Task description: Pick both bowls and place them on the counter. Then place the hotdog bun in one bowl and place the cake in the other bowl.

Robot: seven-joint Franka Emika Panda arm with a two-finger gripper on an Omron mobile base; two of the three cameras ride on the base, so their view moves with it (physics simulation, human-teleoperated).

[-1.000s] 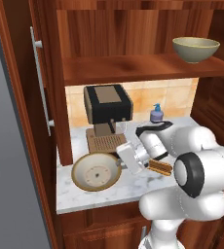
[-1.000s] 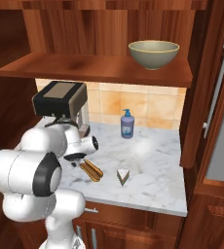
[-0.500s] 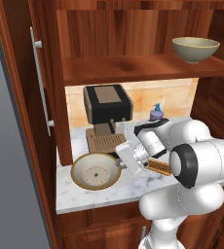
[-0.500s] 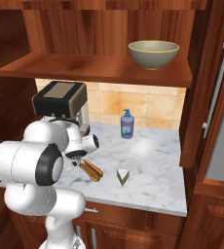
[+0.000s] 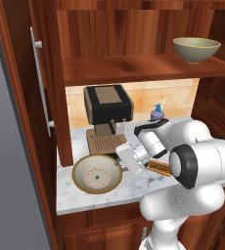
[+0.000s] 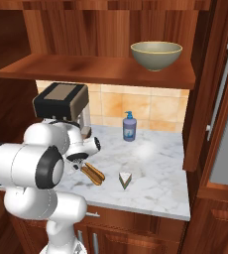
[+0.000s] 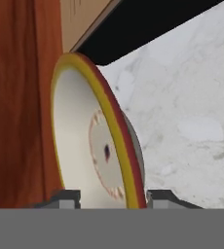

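Coffee machine (image 5: 107, 105) stands beside blue soap bottle (image 6: 129, 127).

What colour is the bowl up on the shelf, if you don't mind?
Olive-tan with a pale rim; the bowl shows best in the right base view.

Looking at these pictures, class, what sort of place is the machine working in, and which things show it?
Most likely a home kitchen: a marble counter over wooden cabinets, a coffee machine against a tiled wall, and a bowl on a wooden shelf.

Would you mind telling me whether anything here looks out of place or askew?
Nothing looks spilled or damaged. The shallow bowl is tilted, its rim between my gripper's fingers, by the coffee machine; the deeper bowl is on the shelf.
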